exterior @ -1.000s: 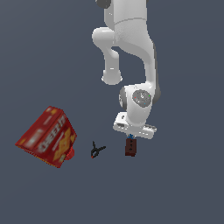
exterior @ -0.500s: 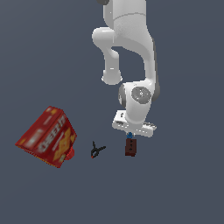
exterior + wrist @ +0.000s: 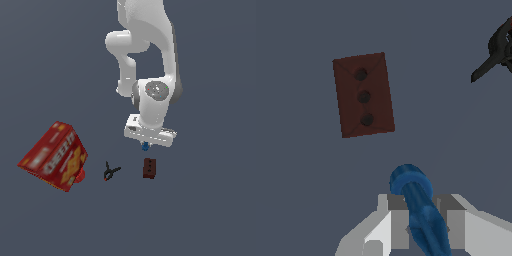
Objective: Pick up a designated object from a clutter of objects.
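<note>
The tiny slim blue piece (image 3: 418, 207) is clamped between my gripper's fingers (image 3: 398, 215) and sticks out beyond them. In the exterior view only its blue tip (image 3: 145, 146) shows below the gripper (image 3: 146, 143), which hangs above the floor. The dark red-brown block (image 3: 149, 168) with three holes lies just below the gripper on the floor; it also shows in the wrist view (image 3: 363, 94). The small black clamp (image 3: 110, 172) lies toward the exterior view's left of the block.
The large red cracker box (image 3: 53, 155) lies tilted at the exterior view's left, with a small red thing (image 3: 80, 175) at its corner. The clamp's handle (image 3: 496, 52) reaches into the wrist view's edge. The floor is plain dark grey.
The gripper with the blue piece has risen slightly; the gap between it and the brown block has grown a little. The other objects have not moved.
</note>
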`<state>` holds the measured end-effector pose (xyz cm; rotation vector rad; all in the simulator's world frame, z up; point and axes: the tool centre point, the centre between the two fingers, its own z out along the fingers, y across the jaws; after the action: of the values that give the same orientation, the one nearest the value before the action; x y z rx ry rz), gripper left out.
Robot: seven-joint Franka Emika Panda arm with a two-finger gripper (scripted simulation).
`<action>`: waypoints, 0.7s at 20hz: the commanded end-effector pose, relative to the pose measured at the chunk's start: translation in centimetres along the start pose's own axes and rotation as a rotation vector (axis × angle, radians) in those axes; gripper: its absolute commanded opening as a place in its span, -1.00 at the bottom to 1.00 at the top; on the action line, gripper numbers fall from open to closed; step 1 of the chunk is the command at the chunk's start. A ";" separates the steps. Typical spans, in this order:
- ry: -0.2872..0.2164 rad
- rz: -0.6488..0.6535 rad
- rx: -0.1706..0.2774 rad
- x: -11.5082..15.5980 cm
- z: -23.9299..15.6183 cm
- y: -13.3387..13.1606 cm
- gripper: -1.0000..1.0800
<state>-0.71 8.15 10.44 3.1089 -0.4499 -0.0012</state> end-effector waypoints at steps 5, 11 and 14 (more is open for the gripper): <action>0.001 0.000 0.001 -1.3 -5.2 2.3 -1.00; 0.000 0.000 0.002 -2.5 -10.3 4.6 -1.00; 0.000 0.000 0.002 -3.1 -13.0 5.8 -1.00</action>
<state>-4.84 3.94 22.07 3.1106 -0.4501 -0.0004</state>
